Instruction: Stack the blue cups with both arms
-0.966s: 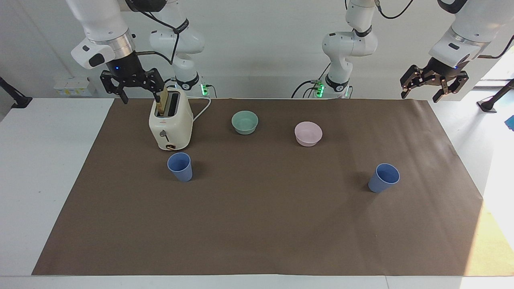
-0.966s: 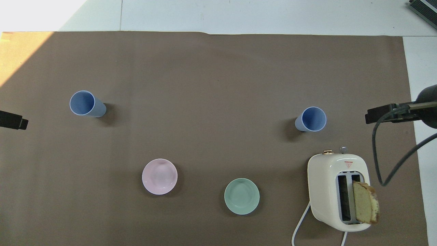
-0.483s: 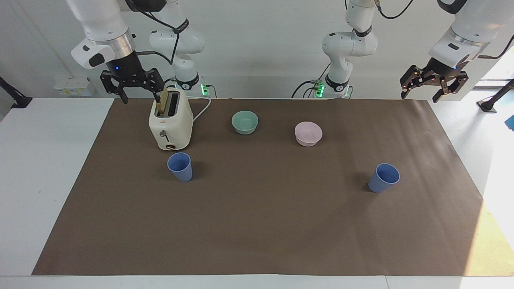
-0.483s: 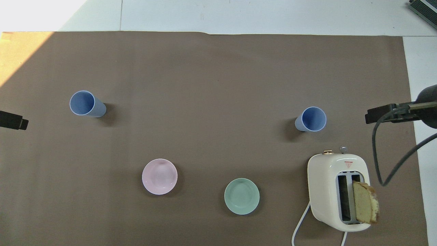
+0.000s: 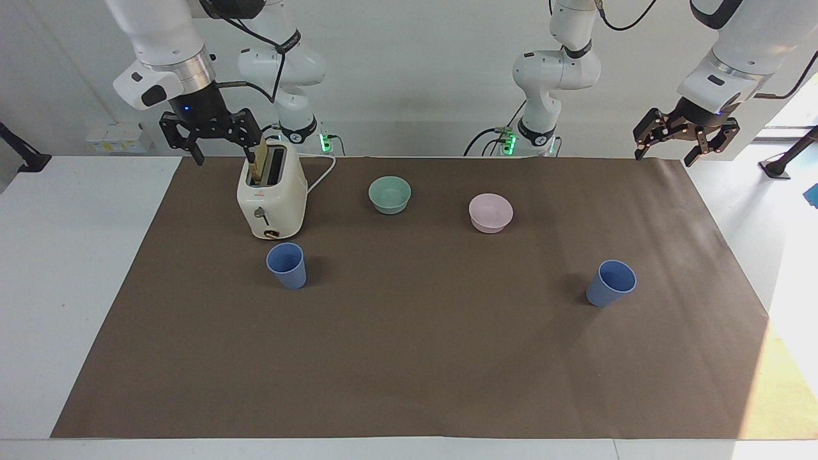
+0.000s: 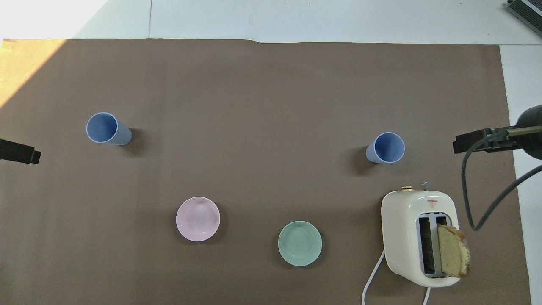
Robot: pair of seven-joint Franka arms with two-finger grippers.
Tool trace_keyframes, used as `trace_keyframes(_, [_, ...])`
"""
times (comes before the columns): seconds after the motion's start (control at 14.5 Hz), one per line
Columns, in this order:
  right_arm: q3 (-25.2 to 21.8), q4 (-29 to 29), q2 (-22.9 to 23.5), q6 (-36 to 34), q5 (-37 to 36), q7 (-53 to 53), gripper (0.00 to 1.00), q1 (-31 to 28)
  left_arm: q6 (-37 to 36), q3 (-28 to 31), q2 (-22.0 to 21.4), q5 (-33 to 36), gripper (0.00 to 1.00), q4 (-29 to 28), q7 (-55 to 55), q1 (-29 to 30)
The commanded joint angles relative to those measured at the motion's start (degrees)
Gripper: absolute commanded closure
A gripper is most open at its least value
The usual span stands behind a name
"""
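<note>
Two blue cups stand upright and apart on the brown mat. One cup [image 5: 287, 265] [image 6: 386, 148] is just farther from the robots than the toaster, toward the right arm's end. The other cup [image 5: 611, 283] [image 6: 106, 129] is toward the left arm's end, farther from the robots than the pink bowl. My right gripper [image 5: 223, 153] [image 6: 478, 142] hangs open and empty high above the table, clear of the toaster and the bread slice. My left gripper [image 5: 664, 153] [image 6: 19, 151] hangs open and empty over the mat's edge at the left arm's end.
A cream toaster [image 5: 271, 198] [image 6: 419, 237] holds a bread slice [image 5: 259, 160] [image 6: 452, 256] upright in one slot. A teal bowl [image 5: 390, 194] [image 6: 300, 243] and a pink bowl [image 5: 490, 213] [image 6: 197, 218] sit nearer to the robots than the cups.
My left gripper has come down very slightly. The right arm, the cups and the bowls have not moved.
</note>
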Motion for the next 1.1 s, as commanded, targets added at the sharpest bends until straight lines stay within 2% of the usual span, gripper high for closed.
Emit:
trace_keyframes(0.0, [-0.4,-0.3,-0.2,0.4,1.0,0.7,0.0,0.2,5.1,-0.3,-2.3,0.1,0.0,-5.7,0.8,0.4])
trace_keyframes(0.62, [-0.4,-0.3,-0.2,0.4,1.0,0.7,0.0,0.2,22.0,-0.2,-1.3,-0.3,0.0,-16.8,2.8,1.2])
trace_keyframes(1.03, [-0.4,-0.3,-0.2,0.4,1.0,0.7,0.0,0.2,27.5,-0.2,2.4,-0.6,0.0,-17.9,3.6,2.3])
